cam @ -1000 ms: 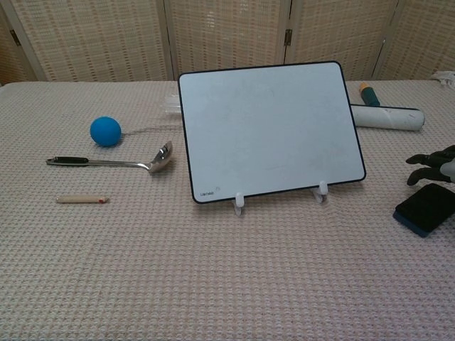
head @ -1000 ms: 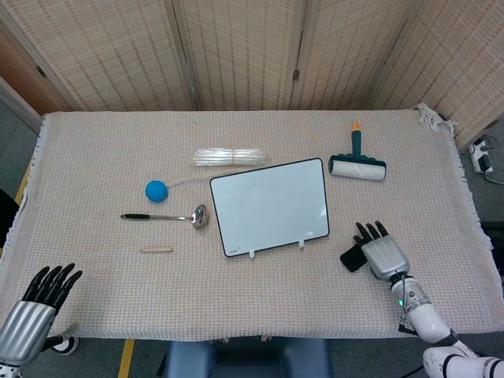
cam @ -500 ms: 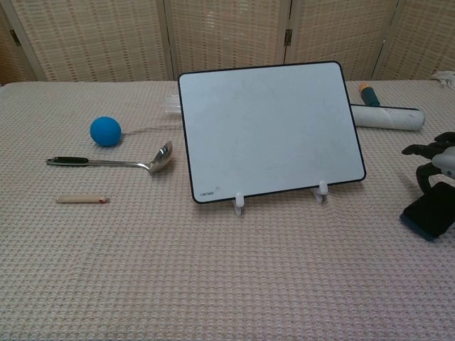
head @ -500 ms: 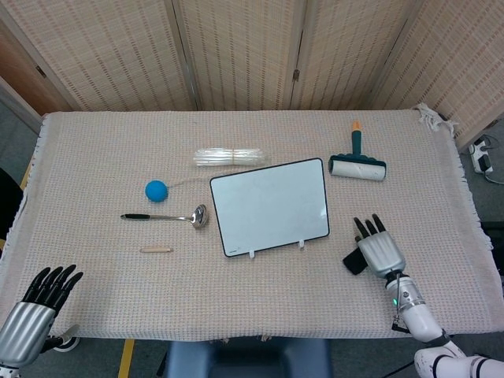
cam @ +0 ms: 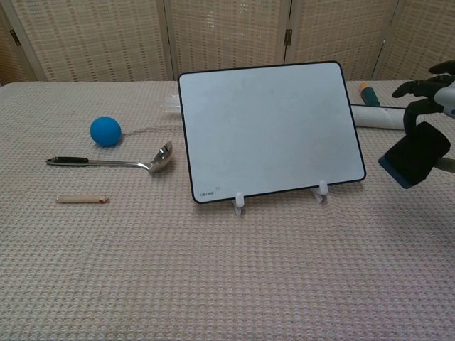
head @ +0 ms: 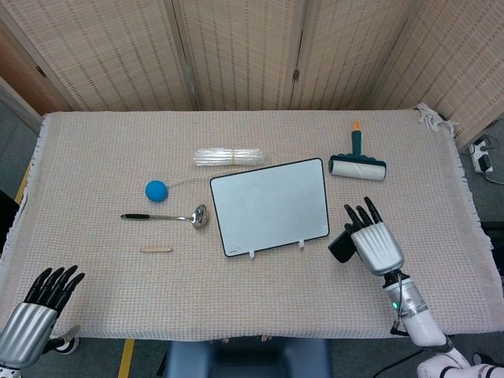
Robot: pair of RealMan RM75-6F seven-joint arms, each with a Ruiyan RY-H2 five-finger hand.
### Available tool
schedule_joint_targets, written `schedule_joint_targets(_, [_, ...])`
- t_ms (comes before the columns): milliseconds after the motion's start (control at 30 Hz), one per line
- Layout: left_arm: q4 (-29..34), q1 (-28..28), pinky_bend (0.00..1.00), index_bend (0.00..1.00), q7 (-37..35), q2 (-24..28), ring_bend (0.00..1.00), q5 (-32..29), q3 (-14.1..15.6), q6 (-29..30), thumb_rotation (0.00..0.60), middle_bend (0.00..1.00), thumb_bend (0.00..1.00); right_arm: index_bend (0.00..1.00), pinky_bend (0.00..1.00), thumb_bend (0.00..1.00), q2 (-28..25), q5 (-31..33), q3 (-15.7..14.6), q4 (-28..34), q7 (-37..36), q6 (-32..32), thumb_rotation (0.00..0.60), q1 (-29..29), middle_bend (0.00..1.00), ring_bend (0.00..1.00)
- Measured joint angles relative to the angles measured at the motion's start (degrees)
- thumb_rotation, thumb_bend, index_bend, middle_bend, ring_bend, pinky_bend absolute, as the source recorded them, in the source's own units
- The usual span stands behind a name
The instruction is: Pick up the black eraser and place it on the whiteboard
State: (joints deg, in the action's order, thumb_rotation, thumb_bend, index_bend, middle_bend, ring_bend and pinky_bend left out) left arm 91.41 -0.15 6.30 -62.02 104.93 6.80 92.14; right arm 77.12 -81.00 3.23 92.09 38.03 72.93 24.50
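Note:
My right hand (head: pixel 373 242) holds the black eraser (head: pixel 341 245) up off the table, just right of the whiteboard (head: pixel 270 206). In the chest view the eraser (cam: pixel 414 154) hangs tilted in the air beside the whiteboard's (cam: pixel 266 129) right edge, with the right hand (cam: pixel 439 91) above it at the frame's border. The whiteboard leans back on two small white feet. My left hand (head: pixel 46 295) hovers above the table's near left corner, fingers spread, holding nothing; it does not show in the chest view.
A lint roller (head: pixel 357 166) lies behind the right hand. Left of the board are a blue ball (head: pixel 156 190), a ladle (head: pixel 164 216) and a small wooden stick (head: pixel 155 250). A clear bundle (head: pixel 230 157) lies behind the board.
The right hand has lifted the eraser off the cloth and carried it up and left toward the whiteboard's right edge. The left hand has barely moved.

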Motion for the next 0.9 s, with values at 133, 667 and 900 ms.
schedule_joint_targets(133, [-0.04, 0.03, 0.07, 0.02, -0.59, 0.18, 0.05, 0.23, 0.03, 0.41, 0.600, 0.08, 0.20, 0.63, 0.01, 0.31, 4.23, -0.21, 2.23, -0.36, 3.72, 1.20, 0.600, 1.06, 0.17, 0.17])
schedule_joint_targets(667, [-0.87, 0.43, 0.07, 0.03, -6.38, 1.92, 0.05, 2.39, 0.77, 3.93, 0.600, 0.09, 0.20, 0.61, 0.01, 0.31, 30.26, -4.02, 8.54, -26.32, 10.05, 5.52, 0.600, 9.35, 0.15, 0.17])
schedule_joint_targets(900, [-1.26, 0.78, 0.07, 0.03, -8.34, 2.54, 0.06, 2.67, 0.78, 5.41, 0.600, 0.09, 0.20, 0.56, 0.01, 0.31, 37.10, -4.17, 10.06, -35.05, 10.52, 6.22, 0.600, 12.12, 0.14, 0.17])
